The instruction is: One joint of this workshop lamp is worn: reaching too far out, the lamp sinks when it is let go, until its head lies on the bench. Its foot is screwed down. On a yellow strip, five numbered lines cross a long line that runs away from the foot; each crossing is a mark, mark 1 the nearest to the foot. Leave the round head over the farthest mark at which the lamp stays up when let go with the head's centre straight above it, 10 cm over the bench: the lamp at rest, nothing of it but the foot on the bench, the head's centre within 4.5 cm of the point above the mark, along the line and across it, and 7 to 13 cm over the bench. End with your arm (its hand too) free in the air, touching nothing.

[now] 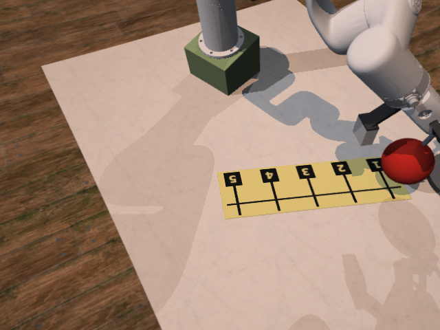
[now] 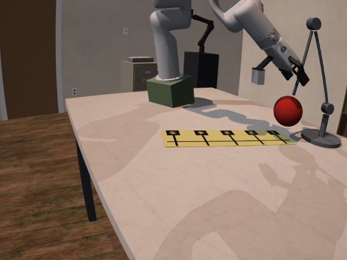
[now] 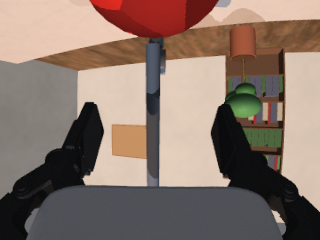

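Note:
The lamp's red round head (image 1: 407,160) (image 2: 287,110) hangs clear of the bench near mark 1 (image 1: 390,188) (image 2: 283,140), at the foot end of the yellow strip (image 1: 256,192) (image 2: 190,138). Mark 5 (image 1: 237,203) (image 2: 175,142) is at the strip's far end. The lamp's grey foot (image 2: 320,138) stands just past the strip. A thin grey rod (image 2: 294,89) (image 3: 154,100) rises from the head. My gripper (image 2: 301,77) (image 3: 157,117) is open, its fingers on either side of this rod just above the head, not touching it.
The arm's green base block (image 1: 223,67) (image 2: 171,92) stands at the back of the bench. The lamp's upper joint (image 2: 313,23) and lower joint (image 2: 327,108) stand left of my gripper. The bench's right edge (image 2: 84,140) drops to a wooden floor.

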`<state>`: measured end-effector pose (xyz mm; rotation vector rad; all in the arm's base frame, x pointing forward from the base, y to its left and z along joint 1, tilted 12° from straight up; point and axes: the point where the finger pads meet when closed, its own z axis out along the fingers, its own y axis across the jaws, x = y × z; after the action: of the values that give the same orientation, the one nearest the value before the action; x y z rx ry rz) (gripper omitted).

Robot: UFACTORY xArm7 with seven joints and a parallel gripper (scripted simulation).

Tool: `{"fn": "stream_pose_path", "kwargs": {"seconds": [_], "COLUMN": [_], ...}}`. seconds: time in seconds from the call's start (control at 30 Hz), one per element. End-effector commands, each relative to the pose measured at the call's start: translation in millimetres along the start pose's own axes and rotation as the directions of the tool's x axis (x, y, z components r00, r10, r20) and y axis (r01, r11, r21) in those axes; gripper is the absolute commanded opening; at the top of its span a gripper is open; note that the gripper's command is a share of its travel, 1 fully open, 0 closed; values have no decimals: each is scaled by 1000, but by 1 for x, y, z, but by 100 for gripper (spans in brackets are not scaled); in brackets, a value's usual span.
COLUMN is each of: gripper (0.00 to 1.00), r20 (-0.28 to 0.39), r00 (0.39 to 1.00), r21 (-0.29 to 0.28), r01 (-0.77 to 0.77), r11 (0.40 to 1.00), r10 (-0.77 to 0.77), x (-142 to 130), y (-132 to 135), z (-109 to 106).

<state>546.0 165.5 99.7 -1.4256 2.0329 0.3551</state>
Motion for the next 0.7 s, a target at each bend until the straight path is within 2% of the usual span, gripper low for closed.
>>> {"fn": "stream_pose_path", "kwargs": {"seconds": [0.0, 0.53, 0.57, 0.67], "gripper": [100, 100, 0, 0], "r20": [2, 1, 1, 1], "r00": [1000, 1000, 1000, 1000], "r21": [4, 7, 7, 7], "r01": [3, 4, 4, 4], "r11": [1000, 1000, 1000, 1000], "r10": [-3, -4, -4, -4], "x": [-2, -3, -3, -3], "y": [-2, -3, -3, -3], "z": [2, 6, 6, 6]}}
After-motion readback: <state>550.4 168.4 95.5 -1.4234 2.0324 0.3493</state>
